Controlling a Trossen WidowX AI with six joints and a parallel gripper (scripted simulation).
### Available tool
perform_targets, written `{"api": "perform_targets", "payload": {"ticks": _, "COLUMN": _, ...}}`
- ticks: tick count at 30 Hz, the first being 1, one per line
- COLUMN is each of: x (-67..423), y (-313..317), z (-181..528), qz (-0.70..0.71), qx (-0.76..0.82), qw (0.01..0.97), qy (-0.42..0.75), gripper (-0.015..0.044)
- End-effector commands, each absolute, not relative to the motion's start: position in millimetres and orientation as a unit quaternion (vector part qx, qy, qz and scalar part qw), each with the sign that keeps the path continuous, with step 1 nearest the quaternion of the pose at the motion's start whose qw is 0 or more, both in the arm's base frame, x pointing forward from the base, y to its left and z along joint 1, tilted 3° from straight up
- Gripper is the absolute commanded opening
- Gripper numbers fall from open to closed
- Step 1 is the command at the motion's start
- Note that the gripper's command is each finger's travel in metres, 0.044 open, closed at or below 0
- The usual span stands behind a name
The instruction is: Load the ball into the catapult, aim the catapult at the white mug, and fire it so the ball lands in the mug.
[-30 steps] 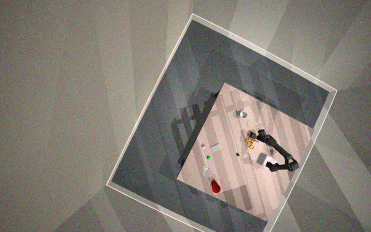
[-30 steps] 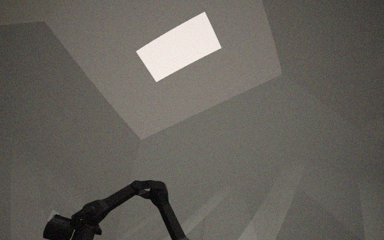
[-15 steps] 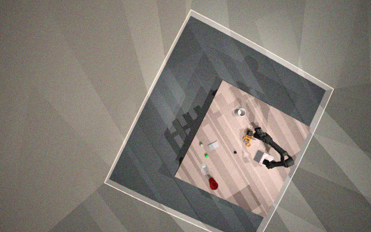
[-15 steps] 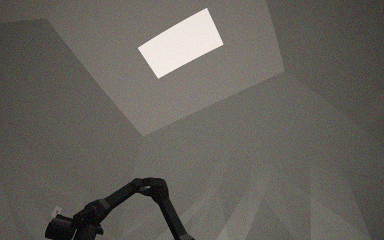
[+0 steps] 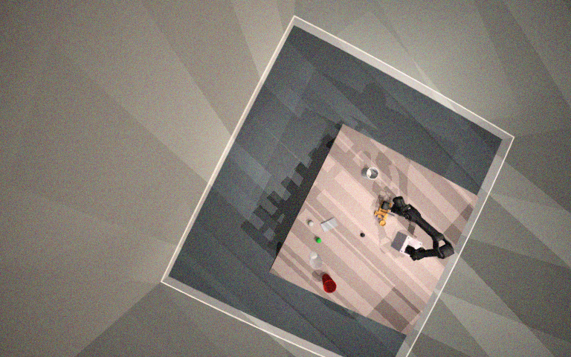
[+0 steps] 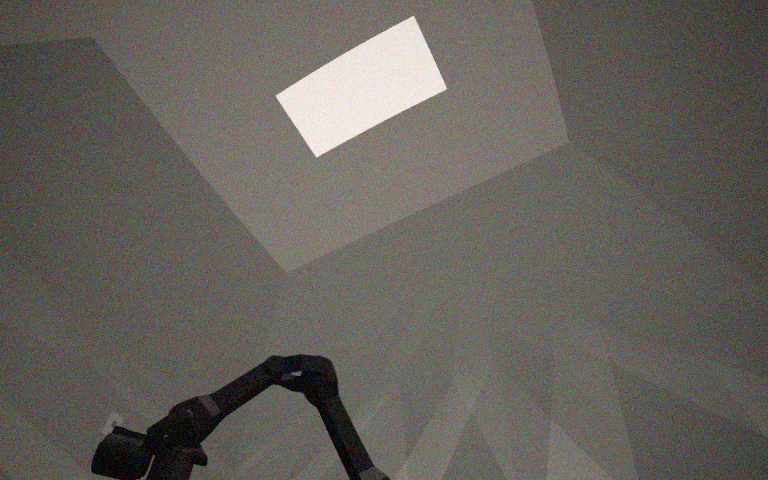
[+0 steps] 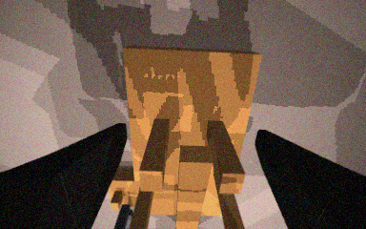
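Observation:
The orange wooden catapult (image 5: 382, 213) (image 7: 191, 95) stands on the pale table (image 5: 438, 198), with the white mug (image 5: 372, 172) a short way beyond it. My gripper (image 5: 387, 207) (image 7: 192, 134) is open around the catapult's near end; in the wrist view both dark fingers stand clear of its sides with table showing in the gaps. A small black ball (image 5: 361, 234) lies on the table to the catapult's lower left. I see no ball on the catapult. The exterior view shows only the arm (image 6: 317, 384) from below against the ceiling.
A green ball (image 5: 318, 239), a pale ball (image 5: 310, 222) and a grey block (image 5: 328, 224) lie toward the table's left side. A clear glass (image 5: 315, 259) and a red cup (image 5: 328, 282) are near the left front edge. A grey-white box (image 5: 404, 242) sits by the arm's base.

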State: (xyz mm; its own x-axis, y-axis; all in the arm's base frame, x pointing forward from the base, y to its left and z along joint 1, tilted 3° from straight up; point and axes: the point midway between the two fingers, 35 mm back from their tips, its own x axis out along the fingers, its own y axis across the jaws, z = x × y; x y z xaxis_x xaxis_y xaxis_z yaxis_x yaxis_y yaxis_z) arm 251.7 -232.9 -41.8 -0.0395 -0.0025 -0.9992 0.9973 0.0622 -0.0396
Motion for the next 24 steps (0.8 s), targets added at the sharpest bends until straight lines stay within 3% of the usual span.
{"api": "perform_targets", "payload": {"ticks": 1, "x": 257, "y": -236, "z": -5, "qz": -0.494, "qx": 0.474, "qw": 0.509, "qy": 0.521, "gripper": 0.044}}
{"api": "perform_targets", "payload": {"ticks": 6, "x": 256, "y": -233, "z": 55, "qz": -0.494, "qx": 0.474, "qw": 0.509, "qy": 0.521, "gripper": 0.044}}
{"api": "perform_targets", "payload": {"ticks": 16, "x": 255, "y": -232, "z": 47, "qz": -0.492, "qx": 0.475, "qw": 0.51, "qy": 0.522, "gripper": 0.044}}
{"api": "perform_targets", "payload": {"ticks": 24, "x": 253, "y": -233, "z": 3, "qz": -0.492, "qx": 0.475, "qw": 0.51, "qy": 0.522, "gripper": 0.044}}
